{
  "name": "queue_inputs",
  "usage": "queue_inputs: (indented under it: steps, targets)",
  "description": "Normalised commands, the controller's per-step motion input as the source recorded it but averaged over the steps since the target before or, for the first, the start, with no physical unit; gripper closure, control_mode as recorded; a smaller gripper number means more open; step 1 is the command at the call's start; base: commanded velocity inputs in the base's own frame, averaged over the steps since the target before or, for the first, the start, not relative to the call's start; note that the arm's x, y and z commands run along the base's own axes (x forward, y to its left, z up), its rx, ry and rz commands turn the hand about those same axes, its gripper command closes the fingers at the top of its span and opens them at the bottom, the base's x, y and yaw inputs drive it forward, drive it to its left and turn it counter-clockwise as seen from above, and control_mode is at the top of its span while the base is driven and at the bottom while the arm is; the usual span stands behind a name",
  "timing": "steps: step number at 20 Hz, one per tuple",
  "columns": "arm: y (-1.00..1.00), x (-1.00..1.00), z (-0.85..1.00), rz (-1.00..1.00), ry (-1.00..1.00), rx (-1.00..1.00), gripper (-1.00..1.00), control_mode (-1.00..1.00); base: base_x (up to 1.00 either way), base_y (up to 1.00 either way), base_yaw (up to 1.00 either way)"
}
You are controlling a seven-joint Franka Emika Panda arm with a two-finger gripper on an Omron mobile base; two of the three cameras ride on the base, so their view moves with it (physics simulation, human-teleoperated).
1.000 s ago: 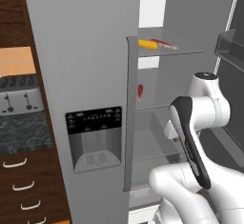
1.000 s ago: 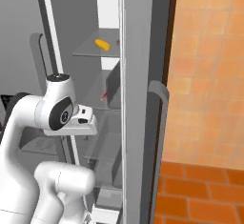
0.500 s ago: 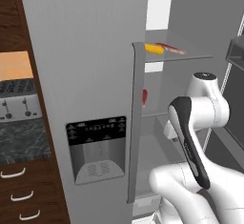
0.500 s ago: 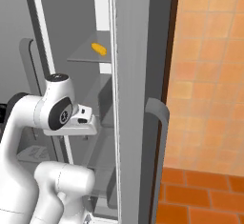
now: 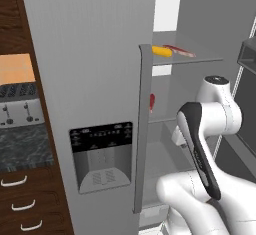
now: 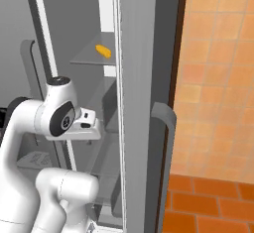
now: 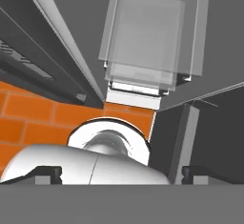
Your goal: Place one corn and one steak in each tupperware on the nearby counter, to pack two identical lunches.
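Corn [image 5: 161,51] and steak [image 5: 178,51] lie side by side on the fridge shelf [image 5: 200,59]; my jaws gape empty.

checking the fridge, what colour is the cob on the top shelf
Yellow; the cob shows best in the left base view.

One corn [image 5: 161,51] and one steak [image 5: 179,51] are lying on a shelf [image 5: 200,59] at upper right of the left base view. One toaster [image 5: 17,105] is sitting at left, above three drawer handles [image 5: 13,182].
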Motion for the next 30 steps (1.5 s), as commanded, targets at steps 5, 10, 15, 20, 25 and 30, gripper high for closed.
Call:
queue_inputs:
  steps: [5,10,15,20,25,30]
  targets:
    - [0.00,0.41,0.22,0.03,-0.37,0.07,-1.00,-1.00,0.00,0.00,0.00]
    - [0.00,0.97,0.43,-0.02,-0.21,0.35,-1.00,-1.00,0.00,0.00,0.00]
    - [0.03,1.00,0.45,-0.04,0.11,0.09,-1.00,-1.00,0.00,0.00,0.00]
    - [0.05,0.63,-0.13,0.00,0.01,0.00,-1.00,-1.00,0.00,0.00,0.00]
    - [0.00,0.80,-0.47,0.00,-0.02,0.00,-1.00,-1.00,0.00,0.00,0.00]
    - [0.02,0.74,-0.45,0.00,-0.08,0.00,-1.00,-1.00,0.00,0.00,0.00]
